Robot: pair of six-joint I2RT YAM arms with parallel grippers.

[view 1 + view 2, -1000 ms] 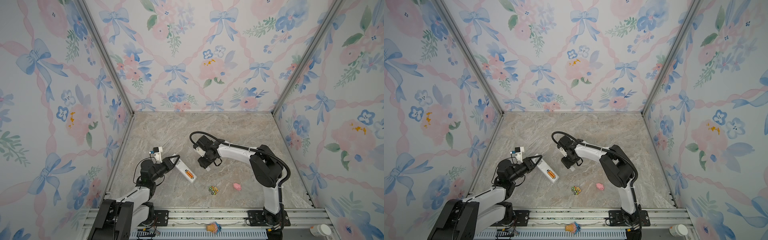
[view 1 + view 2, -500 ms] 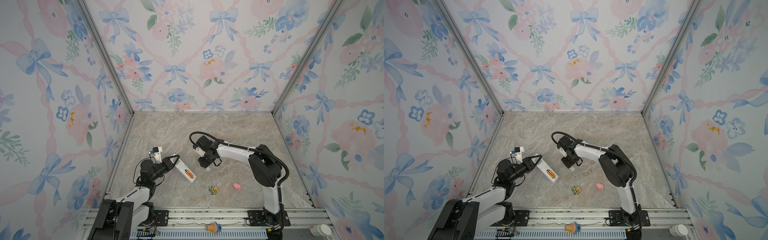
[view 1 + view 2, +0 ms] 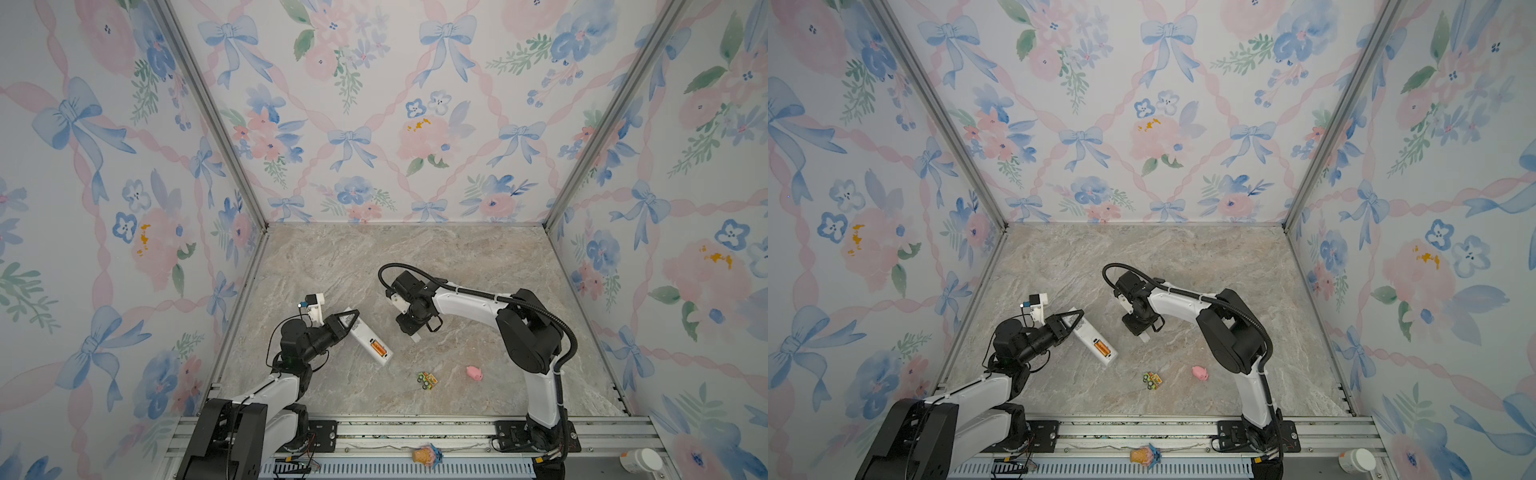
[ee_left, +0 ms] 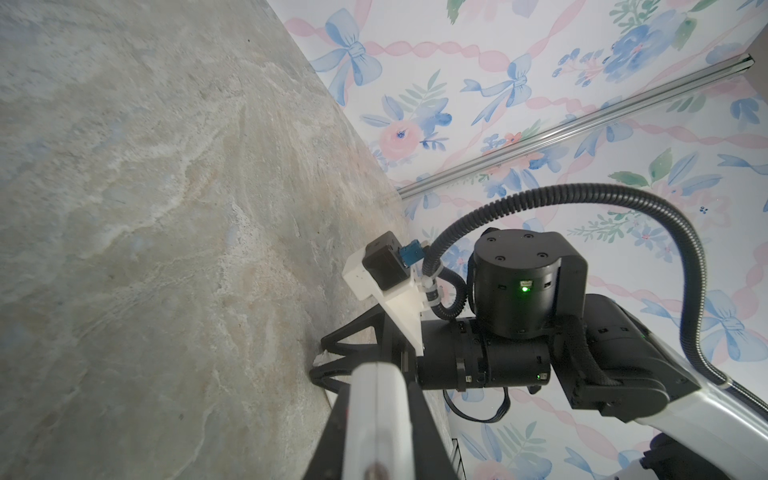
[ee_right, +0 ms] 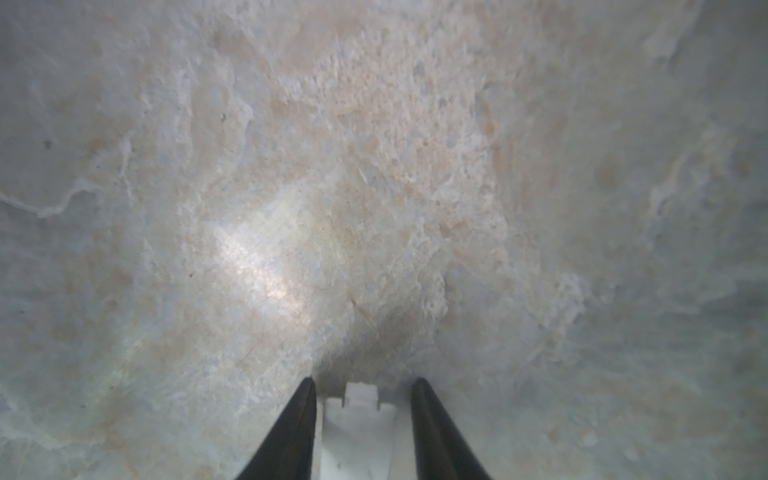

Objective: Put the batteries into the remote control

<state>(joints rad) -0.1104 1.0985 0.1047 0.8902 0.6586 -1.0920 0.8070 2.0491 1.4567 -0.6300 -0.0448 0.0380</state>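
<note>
**Nearly loaded: right fingers closing on the loose cover**

Now the marble worktop (image 3: 457, 257) is carrying the loose cover and the toys. Left of centre, the remote control (image 3: 368, 334) is being held slantwise in the air, back up, its far end clamped in the left fingers (image 4: 428, 449). Well apart to its right, the right fingers (image 5: 295, 432) are standing apart on either side of a small white battery cover (image 5: 359, 419) lying flat, with slivers of gap showing on both sides. The batteries (image 3: 377, 345) are sitting side by side in the open bay towards the remote's near end. A toy car (image 3: 427, 380) and a pig figure (image 3: 473, 372) are lying nearer, out of the way.

As I judge it, the thin, flat cover is the risk. The closing fingers may end up scraping the worktop or squeezing it off-centre and flicking it away. Tilting the remote, held by one end only, could also be spilling the uncovered batteries.

Against a second ago, the right fingers are narrowing on the cover. Arms, remote and toys are sitting where they were.
</note>
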